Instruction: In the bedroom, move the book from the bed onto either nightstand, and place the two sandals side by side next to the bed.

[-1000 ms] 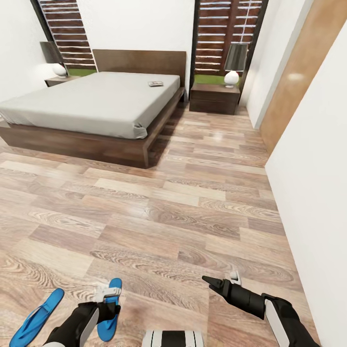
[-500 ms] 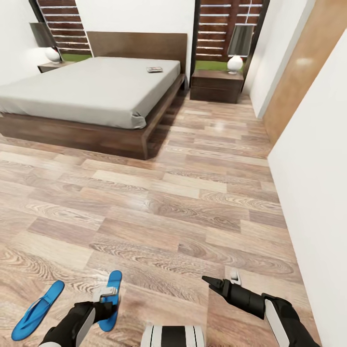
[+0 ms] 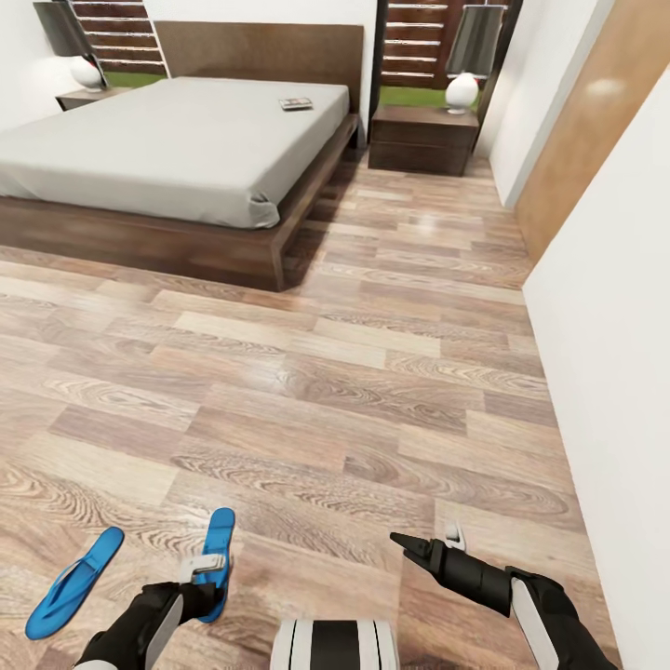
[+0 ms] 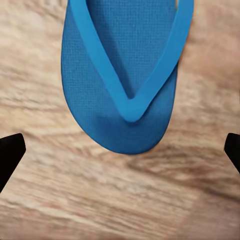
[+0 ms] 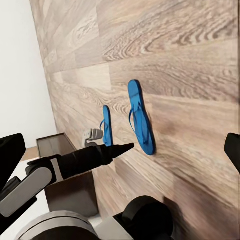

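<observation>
Head view: book [image 3: 296, 103] on bed [image 3: 177, 149] near headboard corner. Two sandals [image 3: 216, 558] [image 3: 73, 582] on floor. Left gripper [image 4: 120, 150] spread above one sandal, grasping nothing. Right gripper [image 3: 428, 549] state: spread, grasping nothing.

Item 1 — table lamp [image 3: 463, 91]: round white base, tapered dark grey shade, upright; the reference piece for this list.

Item 2 — second table lamp [image 3: 87, 73]: same pattern, white base and dark shade, standing well apart from the first, far to its left and about as deep in the room.

Item 3: slatted brown fence [image 3: 415, 37], seen through the glass directly behind the first lamp.

Item 4: strip of green grass [image 3: 409, 96], just left of that lamp's base, below the fence.

Item 5: light brown wooden door panel [image 3: 586, 121], right of the lamp and nearer the viewer.

Item 6: plain white wall [image 3: 614, 391], nearer again, adjoining the panel.
</observation>
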`<state>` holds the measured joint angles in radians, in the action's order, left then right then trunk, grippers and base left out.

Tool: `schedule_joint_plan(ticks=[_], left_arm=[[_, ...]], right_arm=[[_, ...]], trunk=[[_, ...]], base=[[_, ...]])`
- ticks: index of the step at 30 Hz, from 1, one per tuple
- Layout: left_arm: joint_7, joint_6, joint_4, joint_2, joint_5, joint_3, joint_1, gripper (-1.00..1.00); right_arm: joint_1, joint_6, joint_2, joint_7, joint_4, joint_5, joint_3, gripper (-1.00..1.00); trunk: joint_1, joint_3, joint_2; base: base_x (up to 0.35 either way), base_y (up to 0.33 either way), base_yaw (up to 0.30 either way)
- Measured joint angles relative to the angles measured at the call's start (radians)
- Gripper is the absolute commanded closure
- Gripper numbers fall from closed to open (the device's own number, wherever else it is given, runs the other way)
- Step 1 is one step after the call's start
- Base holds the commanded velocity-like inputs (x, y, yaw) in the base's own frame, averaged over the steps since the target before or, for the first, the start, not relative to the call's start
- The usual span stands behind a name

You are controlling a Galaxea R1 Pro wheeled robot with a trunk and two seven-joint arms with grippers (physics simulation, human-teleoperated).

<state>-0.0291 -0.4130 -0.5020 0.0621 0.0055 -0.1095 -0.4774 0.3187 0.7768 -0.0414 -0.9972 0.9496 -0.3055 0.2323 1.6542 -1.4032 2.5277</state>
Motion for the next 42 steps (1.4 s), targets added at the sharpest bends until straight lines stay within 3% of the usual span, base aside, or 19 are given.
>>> schedule_joint_plan(ticks=[6, 13, 19, 24, 42], left_arm=[[0.000, 0.000, 0.000, 0.000, 0.000, 0.000, 0.000, -1.00], [0.000, 0.020, 0.000, -0.002, 0.000, 0.001, -0.001, -1.00], [0.000, 0.092, 0.001, -0.001, -0.001, 0.003, 0.000, -1.00], [0.000, 0.114, 0.003, -0.002, -0.001, 0.004, 0.000, -1.00], [0.000, 0.119, 0.007, -0.002, -0.001, 0.005, 0.000, -1.00]], right_arm=[[0.000, 0.000, 0.000, 0.000, 0.000, 0.000, 0.000, -1.00], [0.000, 0.000, 0.000, 0.000, 0.000, 0.000, 0.000, -1.00], [0.000, 0.000, 0.001, 0.000, 0.000, 0.000, 0.000, -1.00], [0.000, 0.000, 0.001, 0.000, 0.000, 0.000, 0.000, -1.00], [0.000, 0.000, 0.000, -0.001, 0.000, 0.000, 0.000, -1.00]], trunk=[[0.003, -0.023, 0.001], [0.003, -0.023, 0.001], [0.002, -0.023, 0.001], [0.003, -0.023, 0.001], [0.003, -0.023, 0.001]], base=[[0.000, 0.000, 0.000], [0.000, 0.000, 0.000], [0.076, 0.000, 0.000], [0.146, 0.000, 0.000], [0.090, -0.032, 0.000]])
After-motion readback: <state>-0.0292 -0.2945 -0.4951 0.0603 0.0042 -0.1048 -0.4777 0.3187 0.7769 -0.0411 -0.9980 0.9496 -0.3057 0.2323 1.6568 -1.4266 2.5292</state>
